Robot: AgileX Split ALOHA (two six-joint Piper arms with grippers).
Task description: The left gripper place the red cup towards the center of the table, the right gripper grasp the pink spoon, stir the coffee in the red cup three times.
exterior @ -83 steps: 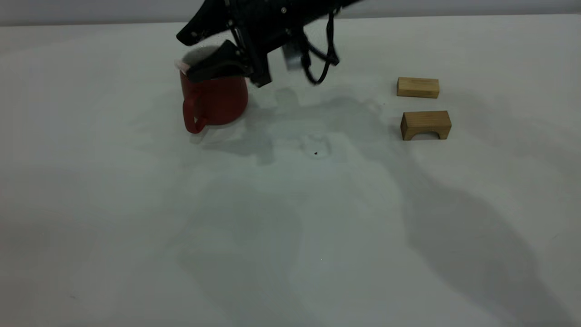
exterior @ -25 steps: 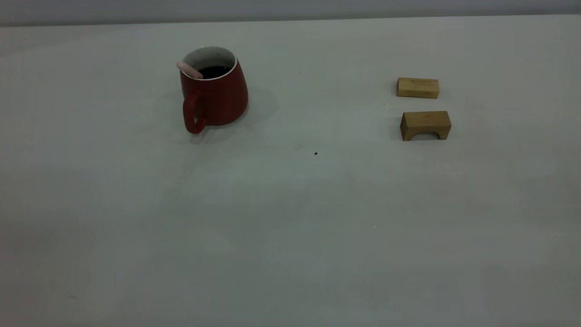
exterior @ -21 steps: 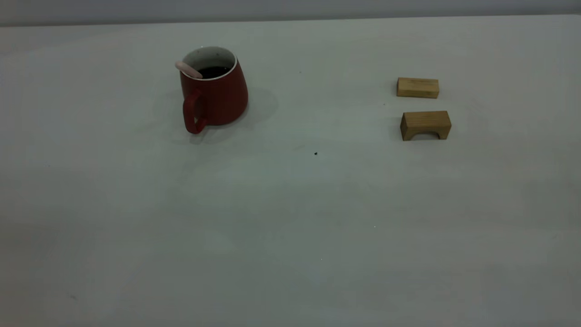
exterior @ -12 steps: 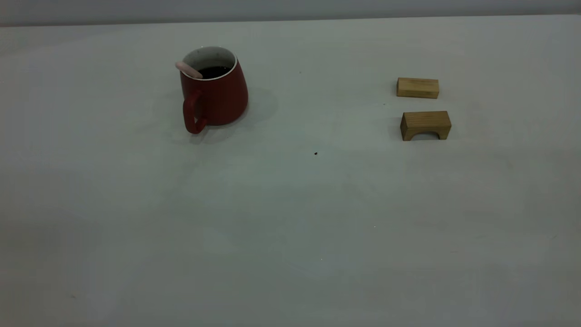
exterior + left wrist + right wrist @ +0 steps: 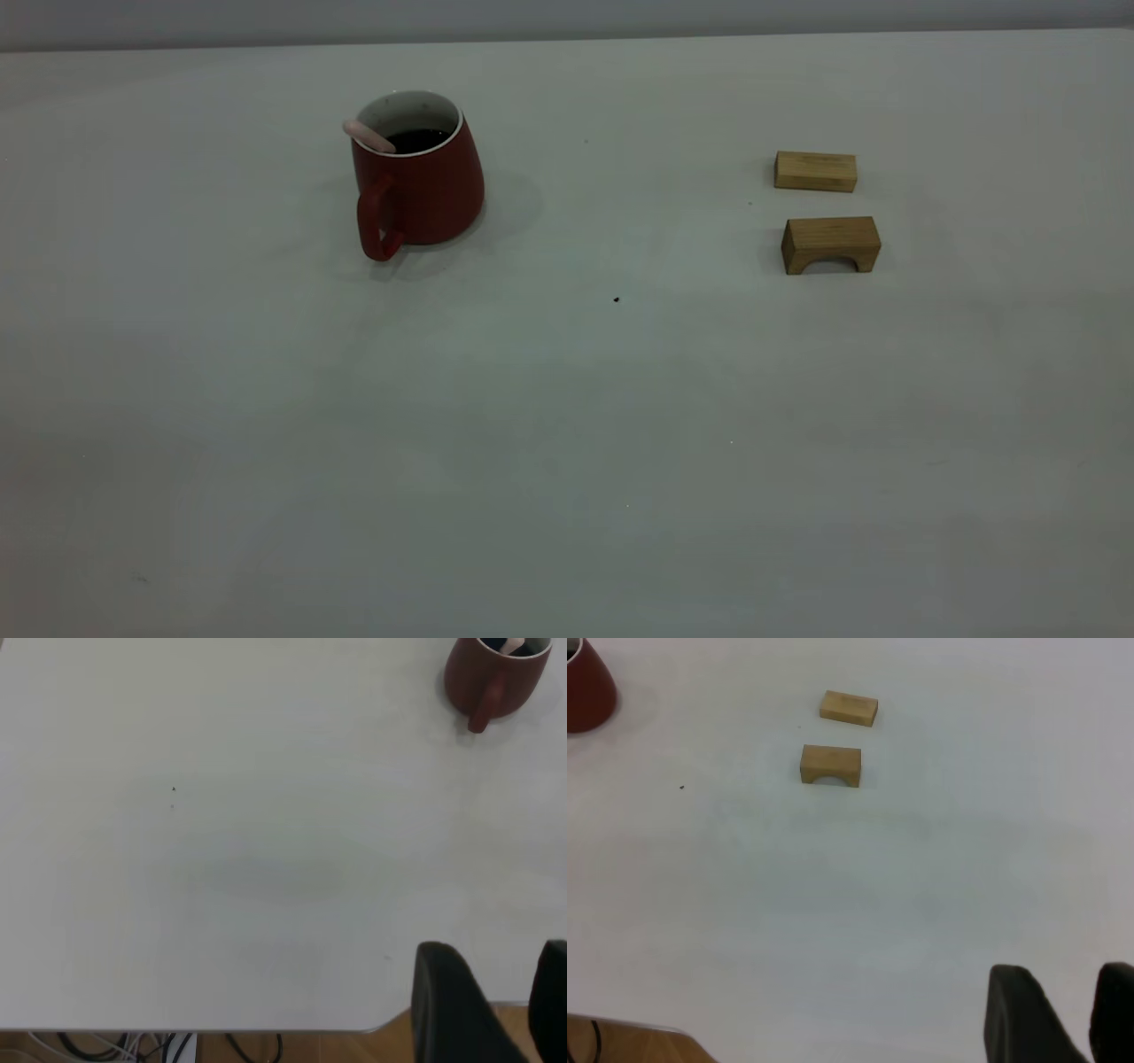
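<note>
Seemingly finished: pink spoon [image 5: 368, 136] resting in red cup [image 5: 418, 182] (far left on counter [image 5: 567, 425]), both tools parked, slightly spread.

My counter [image 5: 567, 443] is a broad, pale grey-white surface under soft, even light. Behind its far edge runs a plain grey wall [image 5: 567, 16]. Below its near edge I see a wooden floor [image 5: 372, 1047] and a few dark cables [image 5: 257, 1047].
</note>
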